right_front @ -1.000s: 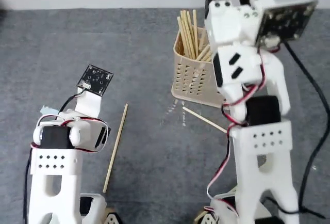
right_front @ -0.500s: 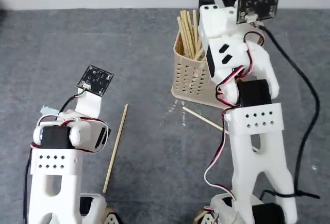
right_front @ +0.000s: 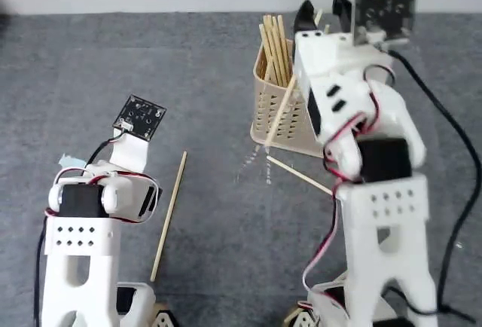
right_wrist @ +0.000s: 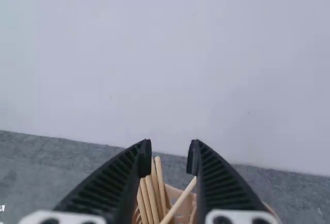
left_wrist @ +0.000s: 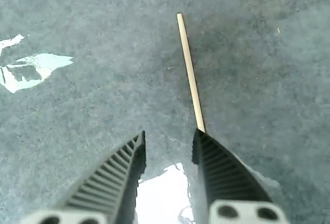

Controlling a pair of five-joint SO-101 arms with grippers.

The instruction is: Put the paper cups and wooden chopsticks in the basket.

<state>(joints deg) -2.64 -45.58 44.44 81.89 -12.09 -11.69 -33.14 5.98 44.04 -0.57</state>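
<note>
**Right arm lowers above the basket, a slanted chopstick appears at its front**

We see the basket (right_front: 273,120) standing on the grey counter (right_front: 211,71), with a bundle of chopsticks (right_front: 274,44) upright inside it. The right gripper (right_front: 322,12) is above the basket's far side, its fingers spread and holding nothing. In the right wrist view the right gripper (right_wrist: 169,144) shows the same gap, with the chopstick tips (right_wrist: 152,193) below it.

A second ago this arm was higher over the basket and covered much of it. It has since come down, so its fingertips now show against the wall.

A slanted chopstick (right_front: 277,116) now crosses the basket's front wall, where none showed in either earlier frame. Its lower end is at the basket's foot and its upper end shows between the right gripper's fingers. We cannot tell whether it leans on the wall.

Two loose chopsticks have not moved. The short chopstick (right_front: 299,174) lies just in front of the basket, partly under the right arm. The long chopstick (right_front: 169,218) lies beside the left arm.

The left arm has kept still. The left gripper (left_wrist: 170,133) hovers over the counter with fingers apart, and the long chopstick (left_wrist: 190,72) has its near end hidden behind one fingertip in the left wrist view.
</note>
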